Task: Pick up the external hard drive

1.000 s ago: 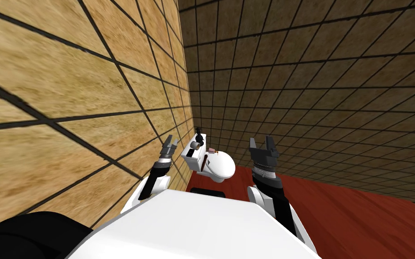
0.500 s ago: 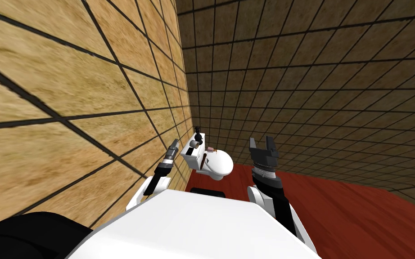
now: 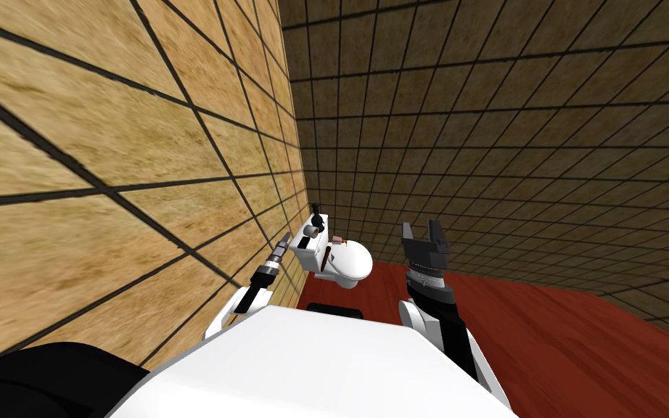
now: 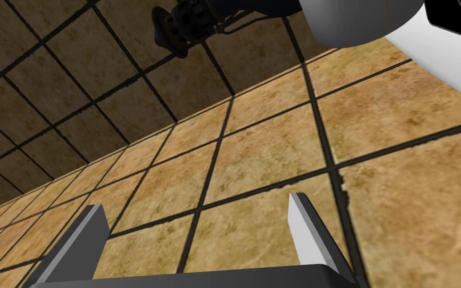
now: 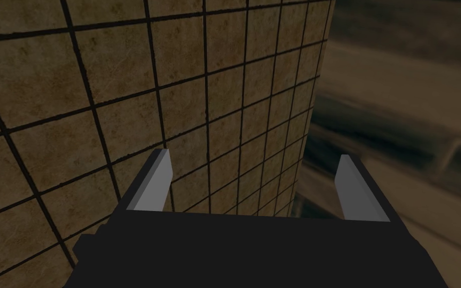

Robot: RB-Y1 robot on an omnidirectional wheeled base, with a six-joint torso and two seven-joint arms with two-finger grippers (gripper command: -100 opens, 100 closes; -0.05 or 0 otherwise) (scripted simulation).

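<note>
A white toilet [image 3: 349, 263] stands in the corner of two tiled walls. Its tank lid [image 3: 321, 238] carries a small flat dark block [image 3: 302, 239], which may be the hard drive, a short cylinder [image 3: 312, 231] and a dark upright thing [image 3: 316, 212]. My left gripper [image 3: 284, 239] hangs just left of the tank, close to the tan tiled wall; in the left wrist view the left gripper [image 4: 197, 220] is open and faces tan tiles. My right gripper [image 3: 421, 236] is raised to the right of the bowl, and the right gripper [image 5: 254, 170] is open and holds nothing.
The tan tiled wall [image 3: 108, 145] runs close along my left side. A darker tiled wall [image 3: 507, 130] stands behind the toilet. Red floor [image 3: 580, 348] stretches to the right. A small pinkish thing [image 3: 338, 239] and a brown strip [image 3: 329, 255] lie between tank and seat.
My left arm has swung a little right toward the tank and turned, so its fingers now look edge-on. The head view has shifted slightly. My right arm has stayed put.
</note>
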